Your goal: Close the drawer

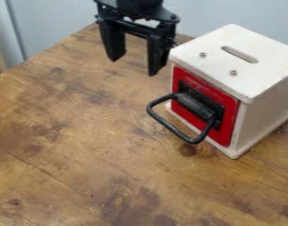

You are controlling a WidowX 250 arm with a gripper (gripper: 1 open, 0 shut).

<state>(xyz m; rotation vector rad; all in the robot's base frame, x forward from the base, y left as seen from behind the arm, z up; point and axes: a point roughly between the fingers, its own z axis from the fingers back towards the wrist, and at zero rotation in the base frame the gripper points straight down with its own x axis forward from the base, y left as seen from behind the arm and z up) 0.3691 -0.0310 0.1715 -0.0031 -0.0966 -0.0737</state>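
The red-fronted drawer [209,104] sits in a pale wooden cube box [253,78] at the right, and stands slightly pulled out. Its large black loop handle [178,119] hangs forward and down over the tabletop. My black gripper [136,56] hovers open above the table, up and left of the drawer front, fingers pointing down with nothing between them. Its right finger [160,56] is close to the box's left top corner but apart from it.
The wooden table [76,150] stretches out left and in front of the box. The box top has a slot [241,55] and two screws. A pale blue wall lies behind the table's far edge.
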